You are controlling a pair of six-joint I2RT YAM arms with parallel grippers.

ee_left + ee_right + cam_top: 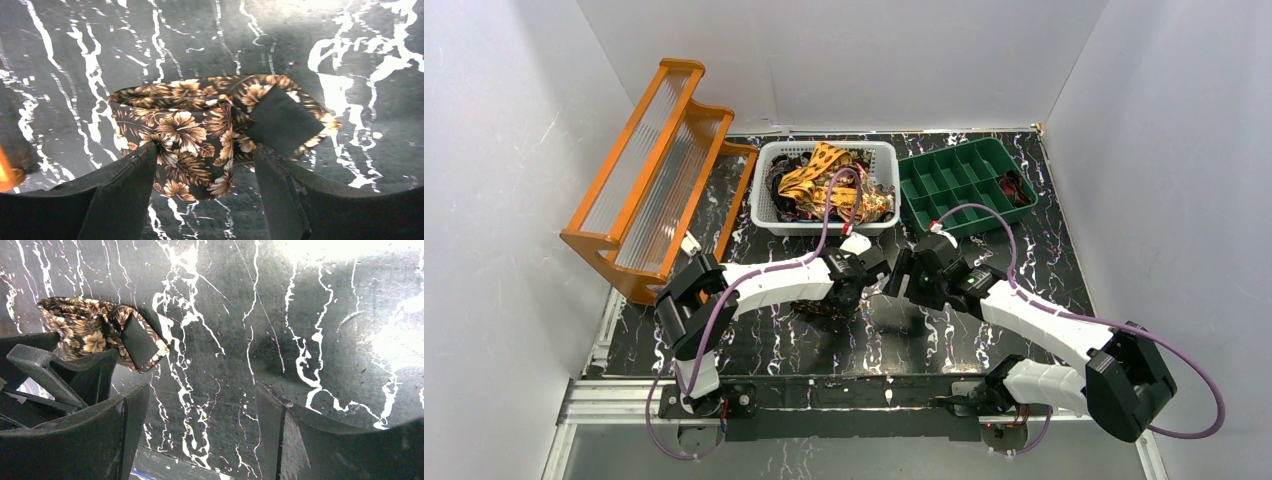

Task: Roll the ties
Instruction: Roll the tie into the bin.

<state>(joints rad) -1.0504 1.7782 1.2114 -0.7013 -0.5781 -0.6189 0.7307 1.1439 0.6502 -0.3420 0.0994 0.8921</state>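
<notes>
A dark brown tie with a tan flower print (192, 127) lies loosely rolled on the black marbled table, its black lining flap turned up at the right. My left gripper (205, 152) is open, its fingers standing either side of the roll's near end. In the top view the roll (822, 304) shows just under the left gripper (849, 288). My right gripper (202, 390) is open and empty, over bare table to the right of the roll (90, 332); in the top view it (902, 275) faces the left gripper. More ties (819, 180), yellow-orange and dark, lie heaped in the white basket (769, 215).
A green compartment tray (959, 180) stands at the back right and holds a dark rolled tie (1016, 188) at its right end. An orange stepped rack (649, 165) stands at the back left. White walls close in both sides. The left gripper's finger (60, 367) shows in the right wrist view.
</notes>
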